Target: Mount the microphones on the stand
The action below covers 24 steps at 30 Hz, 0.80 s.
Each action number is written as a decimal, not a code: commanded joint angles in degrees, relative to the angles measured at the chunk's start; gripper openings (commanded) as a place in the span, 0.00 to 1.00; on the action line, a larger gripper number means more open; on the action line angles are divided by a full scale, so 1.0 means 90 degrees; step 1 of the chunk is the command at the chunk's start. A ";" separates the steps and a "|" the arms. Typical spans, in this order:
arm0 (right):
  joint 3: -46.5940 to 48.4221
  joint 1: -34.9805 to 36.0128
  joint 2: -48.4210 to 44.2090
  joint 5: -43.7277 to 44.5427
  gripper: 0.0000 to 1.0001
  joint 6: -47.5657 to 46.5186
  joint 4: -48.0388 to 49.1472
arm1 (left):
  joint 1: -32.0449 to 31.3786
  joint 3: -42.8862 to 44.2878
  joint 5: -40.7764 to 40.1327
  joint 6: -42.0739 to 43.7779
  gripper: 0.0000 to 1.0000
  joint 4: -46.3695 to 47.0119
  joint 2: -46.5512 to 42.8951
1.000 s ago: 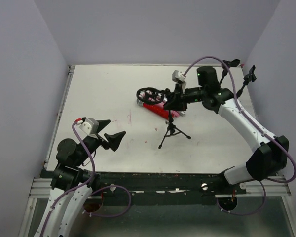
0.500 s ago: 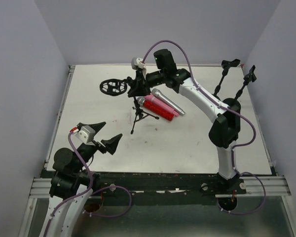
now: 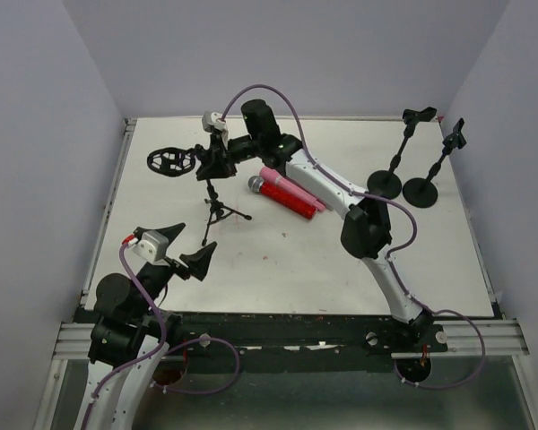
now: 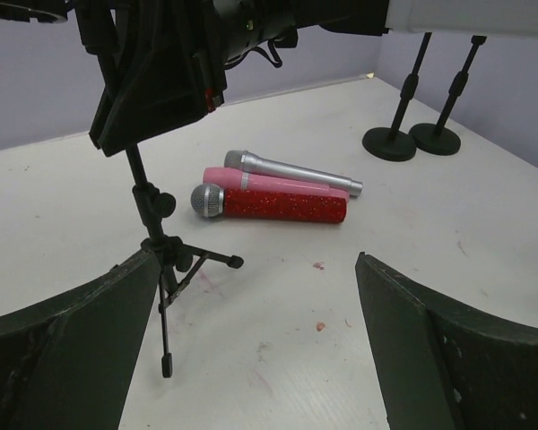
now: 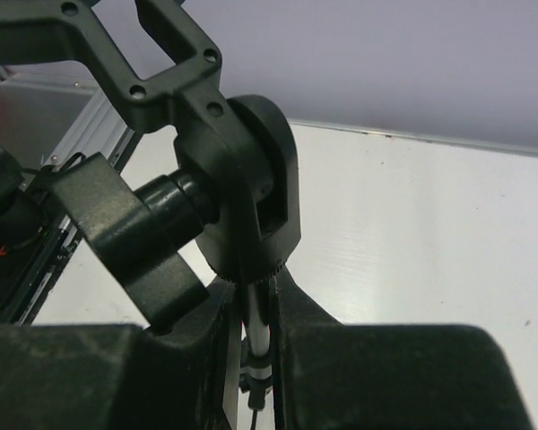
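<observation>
Left gripper [image 3: 191, 244] was found with its jaws spread to their widest and nothing between them, hovering well above the near-left part of the white table [image 3: 278, 269]. Its two dark fingers [image 4: 63, 358] framed the work area in the left wrist view. I judged it was posted there in readiness to take a microphone, not to grasp anything at that moment.

Next to the right stood the black tripod stand [image 3: 217, 210], a thin shaft on three short legs. At its top it carried an open black ring cradle [image 3: 166, 161], which leaned out to the left. The right gripper [image 3: 212, 166] reached across from the other side and was clamped narrowly on the shaft just under the cradle's swivel joint. Its fingers [image 5: 179, 376] showed pinched on the slim rod in the right wrist view. Whether the feet bore on the table or hung just clear could not be told. In my judgement the high hold served to steer and steady the stand where both arms could reach it.

Just right of the stand, apart from it, three microphones lay side by side and touching, heads towards the stand:
- the glittery red microphone [image 4: 273, 204] with a silver mesh head, nearest;
- the all-pink microphone [image 4: 229, 176], in the middle;
- the silver-grey microphone [image 4: 296, 172], furthest.

None sat in any holder, so no attachment had been made.

At the far right two black round-based stands [image 3: 386, 184] stood upright side by side, well apart from the microphones, with their top clips empty.
</observation>
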 commanded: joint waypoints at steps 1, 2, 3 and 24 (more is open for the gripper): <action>0.0169 -0.0010 0.0092 -0.0142 0.15 0.0364 0.0491 | -0.0027 -0.0043 -0.0190 0.0098 0.99 -0.0103 -0.0085; 0.0140 -0.0030 0.0082 -0.0210 0.18 0.0335 0.0414 | -0.0027 -0.0072 -0.0181 0.0108 0.99 -0.0074 -0.0095; 0.0101 -0.0030 0.0063 -0.0259 0.19 0.0335 0.0345 | -0.0027 -0.0092 -0.0171 0.0108 0.99 -0.0054 -0.0095; -0.0905 -0.0176 -0.0631 0.0131 0.81 -0.0173 -0.0769 | -0.0027 -0.0121 0.0054 0.0040 0.99 -0.0024 -0.0203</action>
